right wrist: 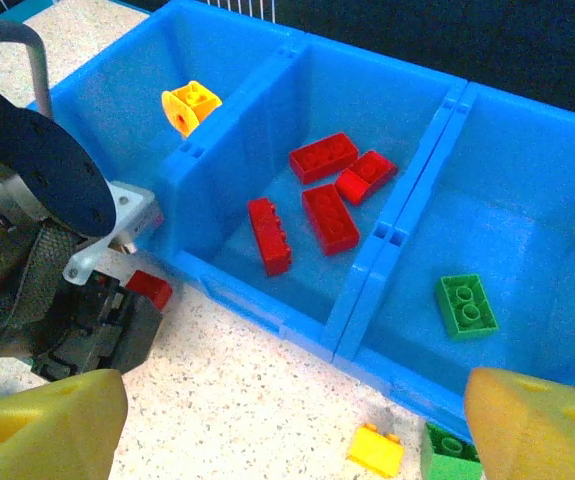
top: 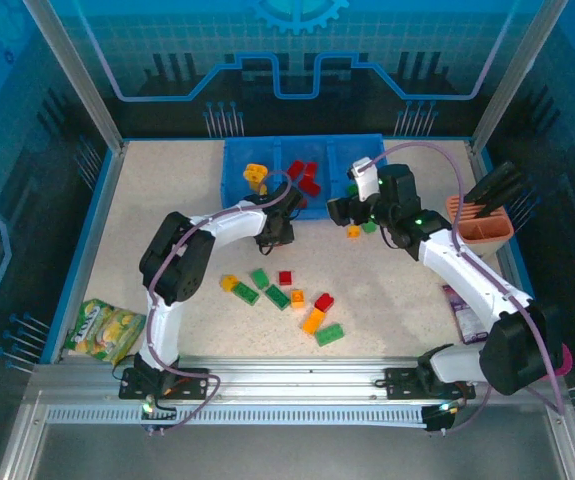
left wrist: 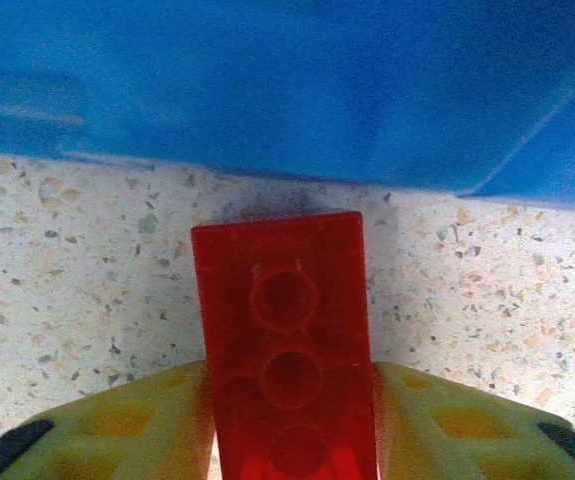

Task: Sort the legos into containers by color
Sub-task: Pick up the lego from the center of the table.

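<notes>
Left gripper [top: 275,232] low at the tray's near wall, yellow fingers [left wrist: 127,425] clamped on one red brick [left wrist: 282,320]; left arm [top: 172,265] up from its base, folded at the elbow, forearm laid right and forward across the table [top: 167,190]. Right arm [top: 467,275] bent the other way, elbow out by the table's right edge, forearm angled left and forward, right gripper [top: 339,212] just before the tray's right end and pointed toward it. From the right wrist, fingertips [right wrist: 47,425] spread wide, nothing between them. Blue tray [top: 229,165] along the far side, three compartments in a row: left compartment [right wrist: 117,120] with orange-yellow bricks [right wrist: 191,105], middle compartment [right wrist: 367,110] with four red bricks [right wrist: 327,218] lying at mixed angles, right compartment [right wrist: 537,200] with one green brick [right wrist: 465,305] flat, studs up. Held red brick's long axis straight out from the fingers toward the blue wall, far end close to it, near end pinched between the pads, a row of round marks on the face toward the wrist camera. Loose bricks [top: 277,297] scattered on the table between the arms — red, green, yellow, orange; nearer the tray, a small yellow brick [right wrist: 377,448] and a second green brick [right wrist: 445,450] side by side, just in front of the right compartment's wall.
</notes>
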Controlling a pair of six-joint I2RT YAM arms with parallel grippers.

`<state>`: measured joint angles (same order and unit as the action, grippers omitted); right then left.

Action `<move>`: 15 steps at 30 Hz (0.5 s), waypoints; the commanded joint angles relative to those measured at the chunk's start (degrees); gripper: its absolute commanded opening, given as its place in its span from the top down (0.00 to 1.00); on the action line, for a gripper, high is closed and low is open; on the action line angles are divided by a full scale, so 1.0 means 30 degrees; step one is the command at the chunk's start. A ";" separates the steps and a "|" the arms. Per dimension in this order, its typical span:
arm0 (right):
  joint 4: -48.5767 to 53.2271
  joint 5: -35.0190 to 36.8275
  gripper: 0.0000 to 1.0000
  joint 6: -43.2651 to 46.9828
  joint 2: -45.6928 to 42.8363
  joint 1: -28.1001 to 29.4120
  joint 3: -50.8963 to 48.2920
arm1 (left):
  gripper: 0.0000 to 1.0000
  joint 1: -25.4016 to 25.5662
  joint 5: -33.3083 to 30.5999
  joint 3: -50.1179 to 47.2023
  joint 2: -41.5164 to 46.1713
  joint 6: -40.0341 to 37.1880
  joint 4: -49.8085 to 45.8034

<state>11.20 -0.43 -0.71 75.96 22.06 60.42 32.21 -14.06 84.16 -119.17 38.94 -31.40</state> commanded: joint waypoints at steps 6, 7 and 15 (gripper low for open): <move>0.0232 0.0750 0.12 -0.1790 -0.0423 -0.0690 -0.1023 | 0.78 0.0029 0.1190 -0.0879 0.0642 -0.0807 -0.1043; 0.0382 0.0876 0.11 -0.2536 -0.0292 -0.1020 -0.1232 | 0.78 0.0093 0.1349 -0.1045 0.0994 -0.0848 -0.1072; -0.1126 -0.2282 0.18 -0.7448 0.0550 -0.5152 -0.5061 | 0.80 0.1223 0.1833 0.0352 0.3150 -0.2207 -0.2528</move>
<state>10.22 -3.31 -16.64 76.58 8.29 47.88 34.30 -10.15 81.65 -113.38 35.62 -35.18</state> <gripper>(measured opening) 0.824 0.311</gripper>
